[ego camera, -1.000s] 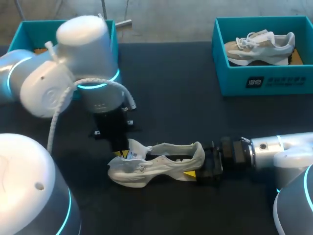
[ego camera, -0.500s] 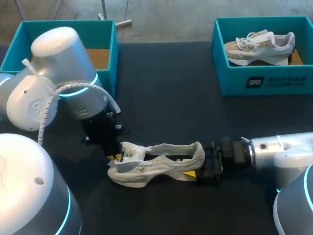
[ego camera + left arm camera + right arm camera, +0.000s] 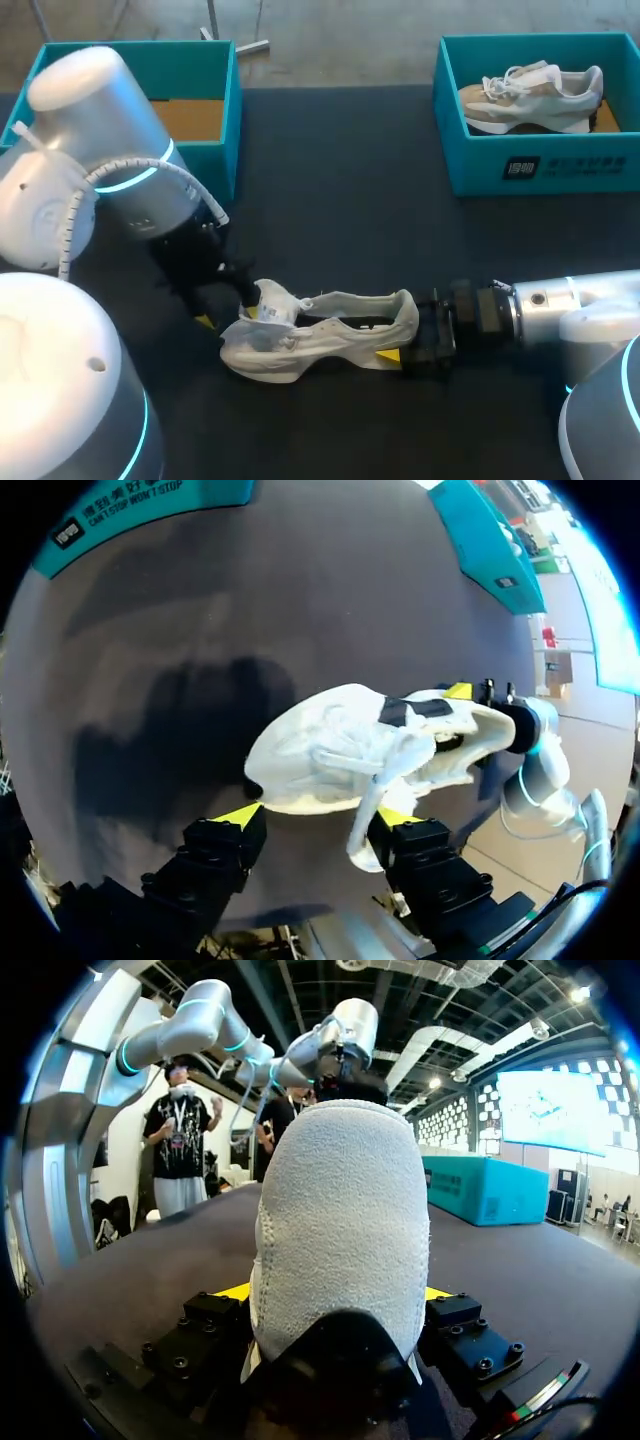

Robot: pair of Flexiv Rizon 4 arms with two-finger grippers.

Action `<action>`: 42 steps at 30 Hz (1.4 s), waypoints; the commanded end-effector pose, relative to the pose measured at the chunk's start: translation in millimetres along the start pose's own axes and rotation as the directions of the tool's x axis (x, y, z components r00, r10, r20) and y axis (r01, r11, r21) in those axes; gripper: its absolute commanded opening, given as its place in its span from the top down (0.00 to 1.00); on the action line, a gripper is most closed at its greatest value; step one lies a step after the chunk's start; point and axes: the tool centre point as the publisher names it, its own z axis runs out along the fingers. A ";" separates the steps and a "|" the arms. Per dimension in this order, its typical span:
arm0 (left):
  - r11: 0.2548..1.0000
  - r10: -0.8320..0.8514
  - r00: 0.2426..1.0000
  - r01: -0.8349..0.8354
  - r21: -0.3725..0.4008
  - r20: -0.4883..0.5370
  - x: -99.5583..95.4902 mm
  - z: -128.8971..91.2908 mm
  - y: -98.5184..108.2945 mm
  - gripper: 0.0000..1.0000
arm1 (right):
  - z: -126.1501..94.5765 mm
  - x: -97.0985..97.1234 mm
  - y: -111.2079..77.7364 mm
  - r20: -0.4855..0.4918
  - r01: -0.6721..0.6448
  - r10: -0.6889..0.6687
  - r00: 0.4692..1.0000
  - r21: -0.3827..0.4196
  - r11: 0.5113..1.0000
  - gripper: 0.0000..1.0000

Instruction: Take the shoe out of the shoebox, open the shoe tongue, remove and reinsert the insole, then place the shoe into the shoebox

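Note:
A white shoe (image 3: 320, 335) stands upright on the dark table, toe to the left. My left gripper (image 3: 228, 315) stands open at the toe end. In the left wrist view its yellow fingertips (image 3: 240, 815) sit wide apart just short of the shoe (image 3: 350, 750), and the shoe's tongue stands up by one finger. My right gripper (image 3: 405, 350) is shut on the shoe's heel. In the right wrist view the heel (image 3: 340, 1220) fills the gap between the fingers of this gripper (image 3: 335, 1292). The tongue stands up near the toe.
An empty teal shoebox (image 3: 215, 110) with a brown bottom stands at the back left, close behind my left arm. Another teal shoebox (image 3: 540, 165) at the back right holds a second shoe (image 3: 530, 95). Dark tabletop lies between the boxes.
My left gripper has let go of the tongue and opened. The left arm has swung to the left and toward the front. The right arm and the shoe's heel have not moved.

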 end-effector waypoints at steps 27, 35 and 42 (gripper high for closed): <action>0.843 0.535 0.825 -0.535 -0.054 0.181 92.6 -77.4 19.4 1.00 | 2.5 0.6 0.3 0.002 0.000 0.000 1.000 0.005 1.000 1.00; 0.765 0.644 0.743 -0.627 -0.148 0.182 97.2 -80.8 16.6 1.00 | 2.5 0.6 0.3 0.002 0.000 0.000 1.000 0.005 1.000 1.00; 0.765 0.644 0.743 -0.627 -0.148 0.182 97.2 -80.8 16.6 1.00 | 2.5 0.6 0.3 0.002 0.000 0.000 1.000 0.005 1.000 1.00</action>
